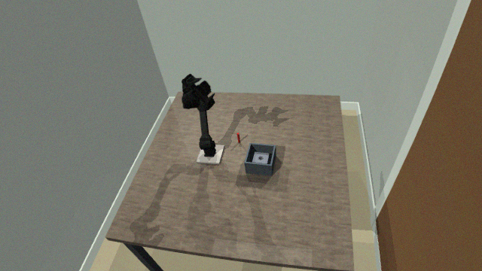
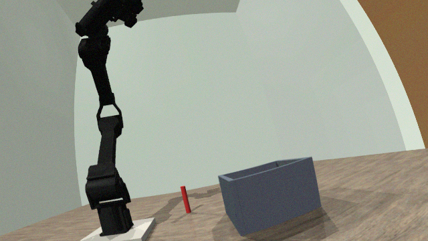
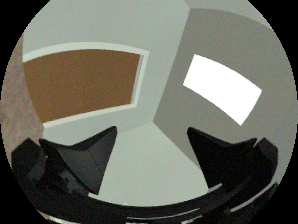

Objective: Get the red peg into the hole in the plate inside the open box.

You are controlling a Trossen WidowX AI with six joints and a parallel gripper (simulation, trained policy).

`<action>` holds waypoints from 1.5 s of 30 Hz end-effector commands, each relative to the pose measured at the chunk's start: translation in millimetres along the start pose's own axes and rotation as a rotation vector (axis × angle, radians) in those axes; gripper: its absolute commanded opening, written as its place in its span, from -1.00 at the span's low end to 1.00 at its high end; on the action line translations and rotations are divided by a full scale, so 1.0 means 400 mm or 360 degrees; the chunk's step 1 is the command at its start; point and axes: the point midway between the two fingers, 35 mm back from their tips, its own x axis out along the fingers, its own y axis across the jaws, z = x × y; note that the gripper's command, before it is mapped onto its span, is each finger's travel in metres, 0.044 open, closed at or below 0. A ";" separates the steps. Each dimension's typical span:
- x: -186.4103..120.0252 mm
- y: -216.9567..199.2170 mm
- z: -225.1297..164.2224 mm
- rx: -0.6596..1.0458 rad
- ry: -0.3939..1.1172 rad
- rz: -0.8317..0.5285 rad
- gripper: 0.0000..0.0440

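Plain room (bare walls (image 1: 263, 45) (image 2: 187, 100)).

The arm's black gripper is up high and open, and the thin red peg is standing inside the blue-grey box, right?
Not inside: the thin red peg stands on the table beside the blue-grey box, as the top view shows.

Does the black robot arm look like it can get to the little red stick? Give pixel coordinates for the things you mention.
Probably yes, but it must swing down first. The gripper (image 3: 153, 130) is open and high up, facing the walls. The red peg (image 1: 238, 138) (image 2: 185, 199) stands upright beside the box (image 1: 259, 168) (image 2: 277, 197), with nothing over it.
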 end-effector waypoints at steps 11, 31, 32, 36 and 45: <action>0.027 0.119 -0.034 0.0779 0.0128 0.0092 1.00; 0.035 0.365 0.013 0.1748 0.0407 0.0475 1.00; 0.033 0.378 0.019 0.1791 0.0426 0.0501 1.00; 0.024 0.431 0.045 0.1960 0.0505 0.0610 1.00; -0.013 0.547 0.119 0.2302 0.0722 0.0880 1.00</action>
